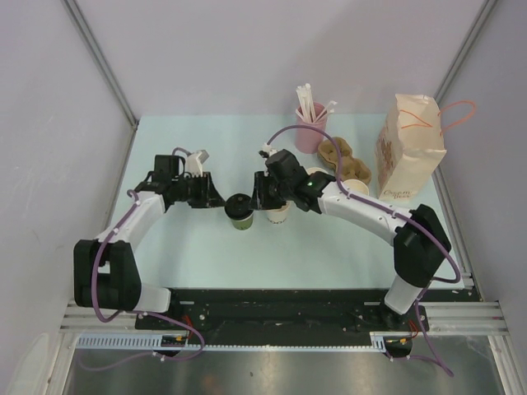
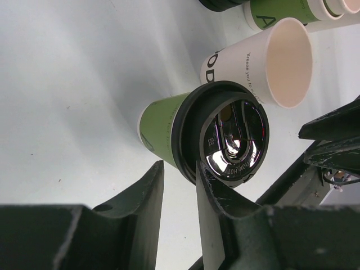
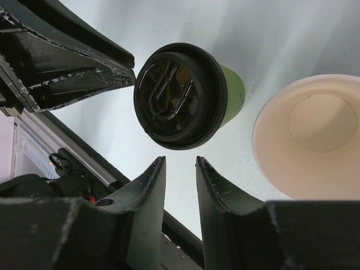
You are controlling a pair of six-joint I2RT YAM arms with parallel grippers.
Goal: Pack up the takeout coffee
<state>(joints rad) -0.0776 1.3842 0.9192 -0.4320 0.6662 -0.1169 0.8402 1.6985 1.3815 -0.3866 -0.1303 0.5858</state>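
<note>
A green paper cup with a black lid (image 1: pixel 240 212) stands mid-table, and the lid's glossy top (image 2: pixel 230 138) (image 3: pixel 177 95) shows in both wrist views. Just to its right stands a white cup with dark lettering (image 1: pixel 278 214) (image 2: pixel 264 62) (image 3: pixel 312 138), its mouth open and no lid on it. My left gripper (image 1: pixel 221 198) (image 2: pixel 177 174) hovers at the green cup's left; its jaws are narrowly open with only table between them, and one fingertip (image 2: pixel 205 177) is at the lid's rim. My right gripper (image 1: pixel 258 201) (image 3: pixel 180 166) hangs between and above the cups, narrowly open and holding nothing.
A pink cup of straws (image 1: pixel 311 123) stands at the back. Beside it lies a brown cardboard cup carrier (image 1: pixel 342 160), with a printed paper bag (image 1: pixel 409 148) at the back right. More cups (image 2: pixel 281 10) lie beyond the white one. The two grippers are close together.
</note>
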